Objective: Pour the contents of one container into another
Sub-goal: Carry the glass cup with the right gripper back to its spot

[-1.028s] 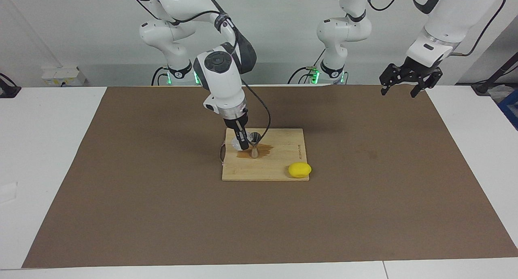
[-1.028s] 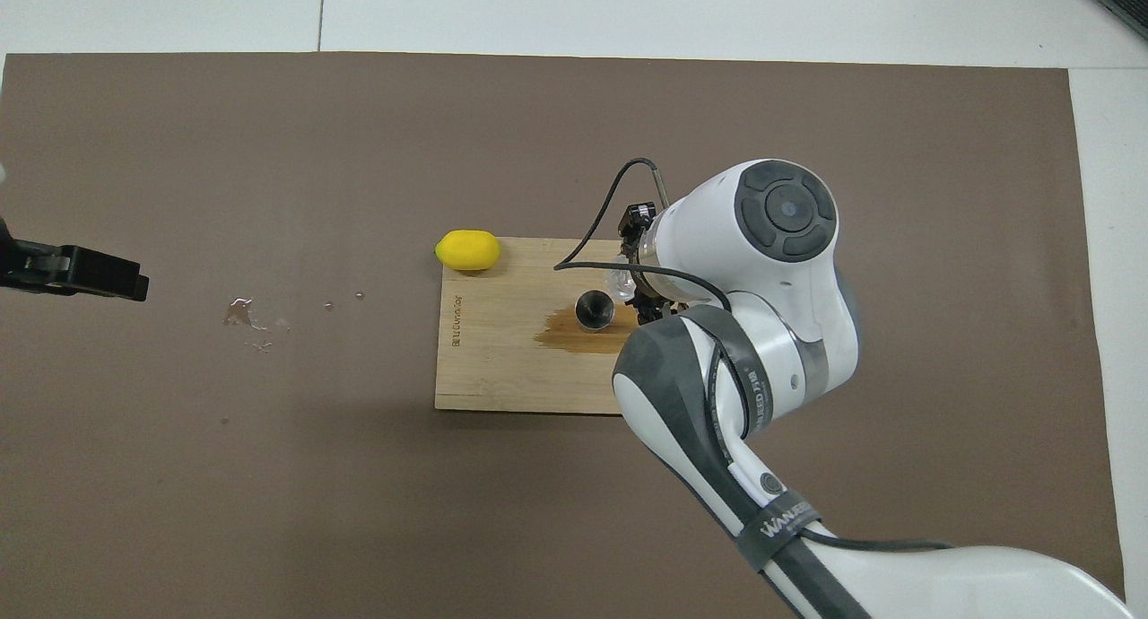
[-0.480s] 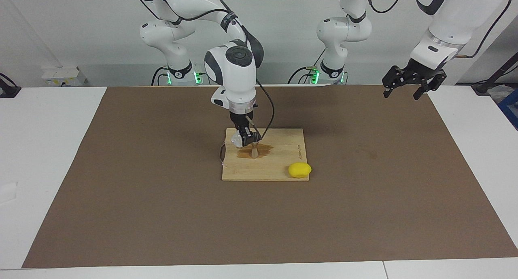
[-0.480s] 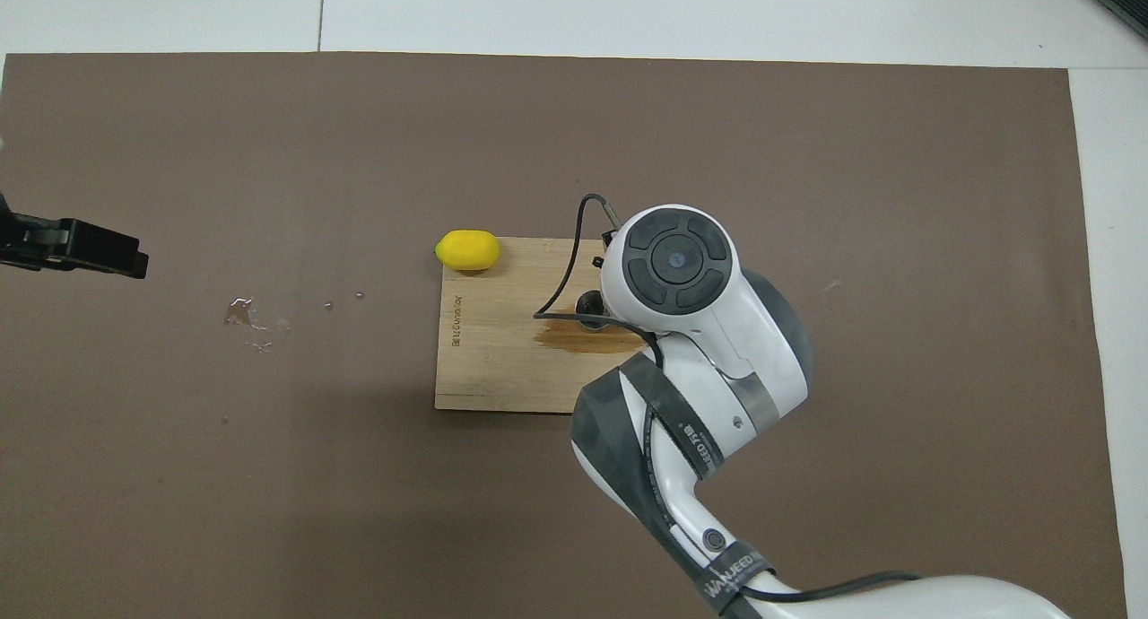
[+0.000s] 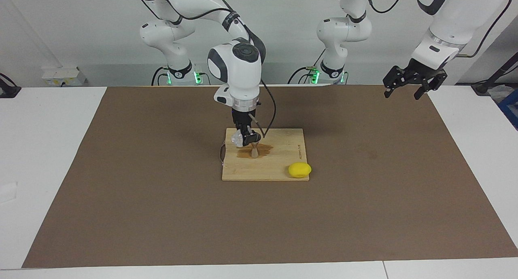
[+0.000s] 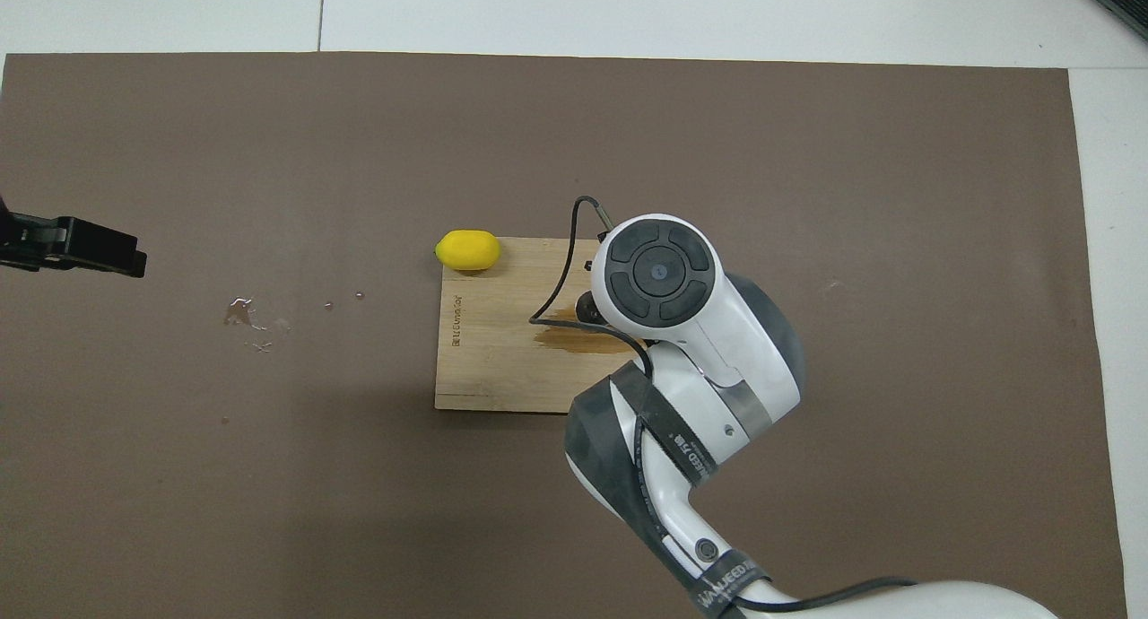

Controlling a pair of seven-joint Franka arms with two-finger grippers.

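My right gripper (image 5: 245, 139) is shut on the small clear glass cup (image 5: 236, 140) and holds it tilted on its side just above the silver hourglass jigger (image 5: 254, 150). The jigger stands upright on the wooden board (image 5: 279, 165) in a brown wet patch (image 5: 246, 153). In the overhead view the right arm's wrist covers the cup and the gripper; only the jigger's edge (image 6: 584, 307) shows. My left gripper (image 5: 401, 92) is open and empty, up in the air over the mat's edge at the left arm's end; it also shows in the overhead view (image 6: 76, 247).
A yellow lemon (image 5: 300, 170) lies at the board's corner farthest from the robots, toward the left arm's end; it also shows in the overhead view (image 6: 467, 249). Small water drops (image 6: 247, 314) lie on the brown mat (image 6: 269, 475) between the board and the left gripper.
The right arm's wrist has swung upright over the board, and the cup has turned further over the jigger. The left gripper has shifted slightly.
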